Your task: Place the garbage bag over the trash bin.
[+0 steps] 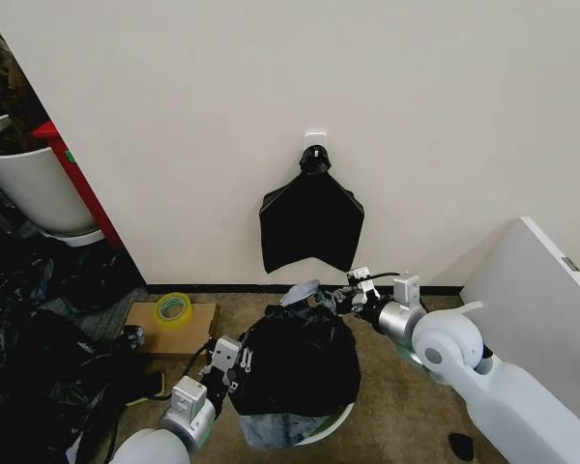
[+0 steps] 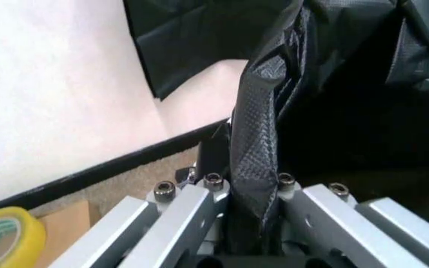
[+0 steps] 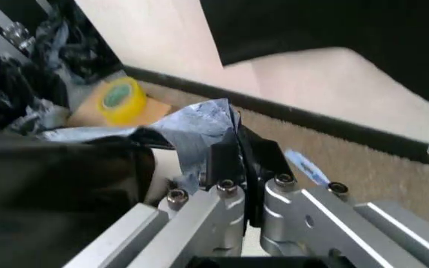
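On the floor by the wall | garbage bag [image 1: 298,360] draped over trash bin [image 1: 333,425], stretched between claws | left claw [image 1: 234,360] pinching near-left edge | right claw [image 1: 353,290] pinching far-right edge

Carpeted room corner [image 1: 387,425] (plain wall [image 1: 222,116])
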You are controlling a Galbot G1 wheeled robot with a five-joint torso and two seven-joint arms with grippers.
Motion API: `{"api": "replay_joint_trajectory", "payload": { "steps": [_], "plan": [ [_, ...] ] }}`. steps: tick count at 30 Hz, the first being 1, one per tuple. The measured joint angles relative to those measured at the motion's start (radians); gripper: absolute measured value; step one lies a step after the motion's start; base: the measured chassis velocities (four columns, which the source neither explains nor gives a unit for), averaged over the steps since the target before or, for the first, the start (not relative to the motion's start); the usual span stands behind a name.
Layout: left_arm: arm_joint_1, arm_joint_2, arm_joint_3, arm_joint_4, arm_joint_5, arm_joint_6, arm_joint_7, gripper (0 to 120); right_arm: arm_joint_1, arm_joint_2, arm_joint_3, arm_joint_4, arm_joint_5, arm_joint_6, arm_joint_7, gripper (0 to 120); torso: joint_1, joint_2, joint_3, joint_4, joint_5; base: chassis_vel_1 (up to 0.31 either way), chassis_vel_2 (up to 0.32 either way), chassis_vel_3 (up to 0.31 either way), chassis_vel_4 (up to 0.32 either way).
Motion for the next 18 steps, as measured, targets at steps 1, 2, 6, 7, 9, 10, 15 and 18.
{"api": "replay_joint_trajectory", "payload": {
  "steps": [1,2,6,7,9,10,15,18],
  "plan": [
    [0.0,0.0,-0.001,0.0,-0.001,-0.002,0.001,1,-0.009,-0.003,0.003,0.0,0.0,-0.002,-0.004,0,0.0,0.0,0.0,-0.0001,0.0,0.0,0.0,0.0,0.0],
    [0.0,0.001,-0.003,0.001,-0.004,-0.004,0.002,1,-0.016,-0.005,0.009,0.001,0.001,-0.003,-0.005,0,0.0,0.0,0.0,0.0,0.0001,0.0,0.0,0.0,0.0],
    [-0.012,0.0,-0.007,0.016,-0.039,-0.005,-0.001,1,-0.048,-0.016,0.043,0.011,0.009,-0.006,-0.005,0,0.0,0.0,0.0,0.0,0.0,0.0,0.0,0.0,0.0],
    [-0.012,0.0,-0.007,0.016,-0.039,-0.005,-0.001,1,-0.048,-0.016,0.043,0.011,0.009,-0.006,-0.005,0,0.0,0.0,0.0,0.0,0.0,0.0,0.0,0.0,0.0],
    [-0.026,-0.002,-0.008,0.03,-0.068,0.0,-0.012,1,-0.066,-0.025,0.073,0.013,0.017,-0.006,-0.004,0,0.0,0.0,0.0,-0.0001,-0.0001,0.0,0.0,0.0,0.0],
    [-0.026,-0.002,-0.008,0.03,-0.068,0.0,-0.012,1,-0.066,-0.025,0.073,0.013,0.017,-0.006,-0.004,0,0.0,0.0,0.0,-0.0001,-0.0001,0.0,0.0,0.0,0.0],
    [-0.035,-0.001,-0.01,0.041,-0.107,0.012,-0.029,1,-0.081,-0.025,0.095,0.028,0.028,-0.001,0.019,0,0.0,0.0,0.0,0.0,0.0001,0.0,0.0,0.0,0.0],
    [-0.035,-0.003,-0.01,0.044,-0.118,0.016,-0.033,1,-0.09,-0.003,0.12,0.048,0.052,0.013,0.064,5,0.0,0.0,0.0,0.0001,-0.0001,0.0,0.0,0.0,0.0]
  ]
}}
